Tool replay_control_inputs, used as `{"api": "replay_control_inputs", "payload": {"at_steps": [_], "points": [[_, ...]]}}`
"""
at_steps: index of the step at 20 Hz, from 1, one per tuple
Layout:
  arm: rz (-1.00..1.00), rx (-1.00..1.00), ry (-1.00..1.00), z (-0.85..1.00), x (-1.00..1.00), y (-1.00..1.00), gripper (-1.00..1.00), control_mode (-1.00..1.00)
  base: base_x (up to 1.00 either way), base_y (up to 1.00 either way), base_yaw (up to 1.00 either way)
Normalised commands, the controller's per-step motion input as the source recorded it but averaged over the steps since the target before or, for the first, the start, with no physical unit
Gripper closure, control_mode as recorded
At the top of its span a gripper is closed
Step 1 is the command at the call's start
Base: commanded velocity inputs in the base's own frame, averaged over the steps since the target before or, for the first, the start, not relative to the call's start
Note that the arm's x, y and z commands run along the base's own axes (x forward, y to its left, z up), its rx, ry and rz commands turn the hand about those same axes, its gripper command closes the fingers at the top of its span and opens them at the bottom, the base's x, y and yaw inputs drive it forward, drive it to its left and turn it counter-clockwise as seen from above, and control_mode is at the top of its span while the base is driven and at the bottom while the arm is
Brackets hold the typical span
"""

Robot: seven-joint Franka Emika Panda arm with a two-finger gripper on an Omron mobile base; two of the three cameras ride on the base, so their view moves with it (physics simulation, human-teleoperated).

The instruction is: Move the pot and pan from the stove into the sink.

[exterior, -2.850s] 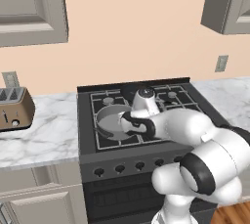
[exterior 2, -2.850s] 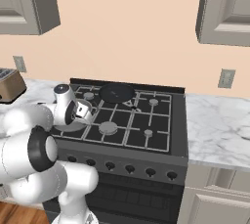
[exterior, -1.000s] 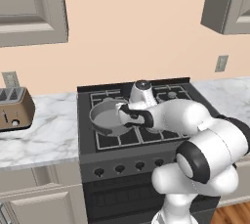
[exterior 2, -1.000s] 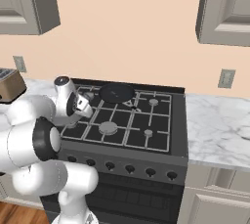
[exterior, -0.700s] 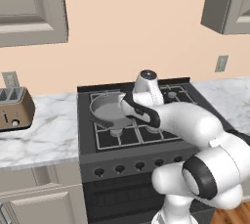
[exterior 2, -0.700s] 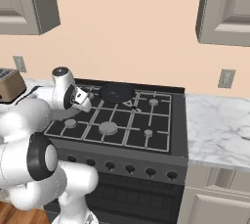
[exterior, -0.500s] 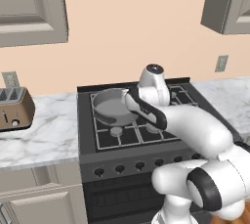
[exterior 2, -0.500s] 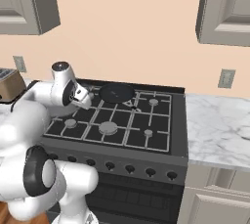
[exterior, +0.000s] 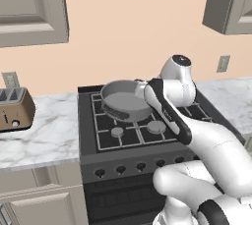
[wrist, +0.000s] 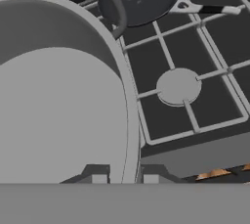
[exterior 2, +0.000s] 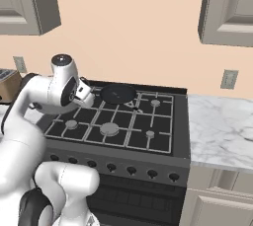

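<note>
Grey pot [exterior: 124, 100] lifted clear above the left rear grates of the stove [exterior: 129, 129], rim pinched between the gripper [wrist: 124, 178] fingertips — one pad [wrist: 97, 175] inside the wall, the other outside. Black pan [exterior 2: 118, 93] resting flat on a rear burner beyond the pot, handle stretched along the grate. Toaster [exterior: 15, 109] standing on the marble counter [exterior: 42, 138], well apart to the left — no readable writing or labels anywhere.
</note>
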Motion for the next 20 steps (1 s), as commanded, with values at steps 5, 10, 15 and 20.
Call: {"api": "replay_control_inputs", "payload": {"at_steps": [5, 10, 15, 20], "points": [[0.05, 0.05, -0.03, 0.45, -0.61, -0.29, 1.0, -1.0, 0.0, 0.0, 0.0], [0.12, 0.01, -0.03, 0.25, -0.49, -0.14, 1.0, -1.0, 0.0, 0.0, 0.0], [0.13, 0.0, -0.02, 0.02, -0.23, 0.0, 1.0, -1.0, 0.0, 0.0, 0.0], [0.0, 0.0, 0.0, 0.0, 0.0, 0.0, 1.0, -1.0, 0.0, 0.0, 0.0]]}}
